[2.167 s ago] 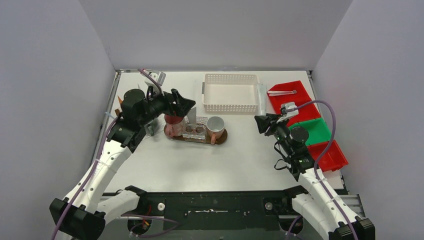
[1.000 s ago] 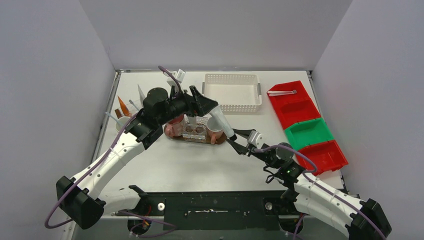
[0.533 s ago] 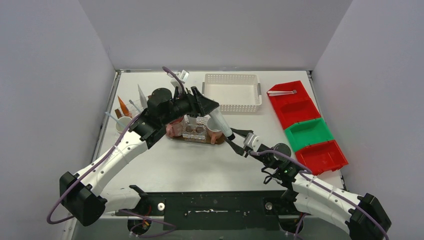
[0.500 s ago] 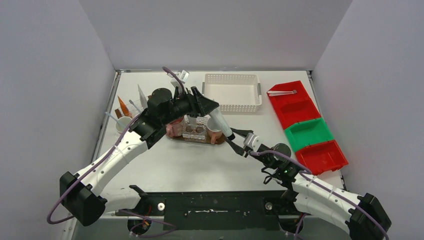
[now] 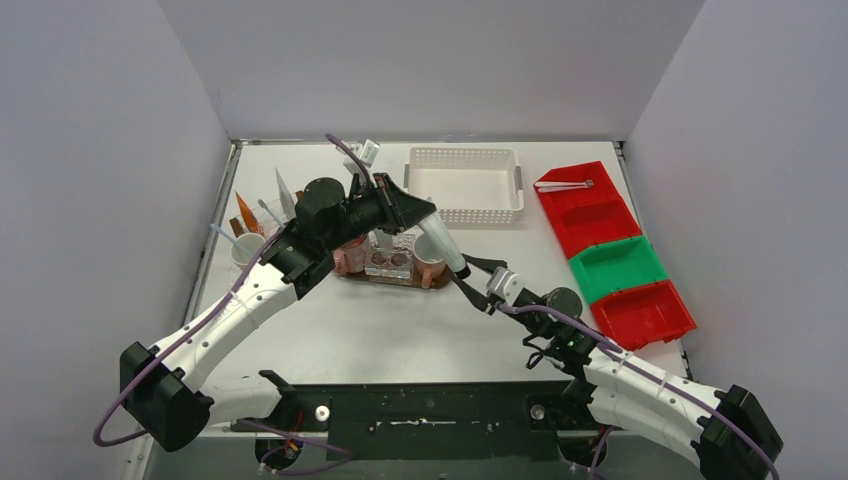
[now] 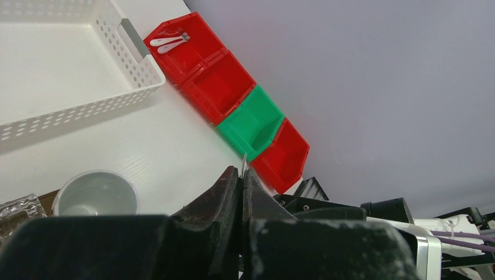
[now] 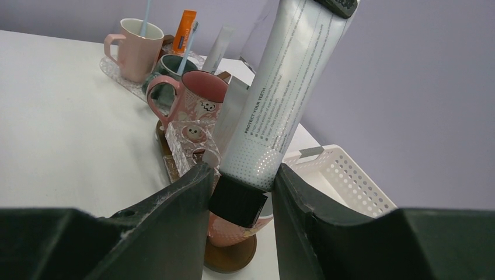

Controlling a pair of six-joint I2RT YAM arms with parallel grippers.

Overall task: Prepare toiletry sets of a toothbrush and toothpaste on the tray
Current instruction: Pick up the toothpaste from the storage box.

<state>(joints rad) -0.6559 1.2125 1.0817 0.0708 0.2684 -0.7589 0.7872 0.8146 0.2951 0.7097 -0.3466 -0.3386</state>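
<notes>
Above the tray's right end: the toothpaste tube hangs slanted between my two grippers, close to the mug with the pink handle. I cannot tell whether it is over the mug or just beside it. The tray sits left of centre.
Left gripper: jaws pressed together on the tube's flat far end.
Right gripper: clamped at the black cap, the near end.
Handling: I judge the tube light and soft-bodied. A squeeze at mid-body would dent it, and the glossy skin may slip. The stiff cap and the crimped end are the safe holds.
Right wrist view: shows the cap seated between my fingers, and the other mugs with brushes behind.
Left wrist view: shows only a sliver of the crimp, but also the near mug's empty inside.
</notes>
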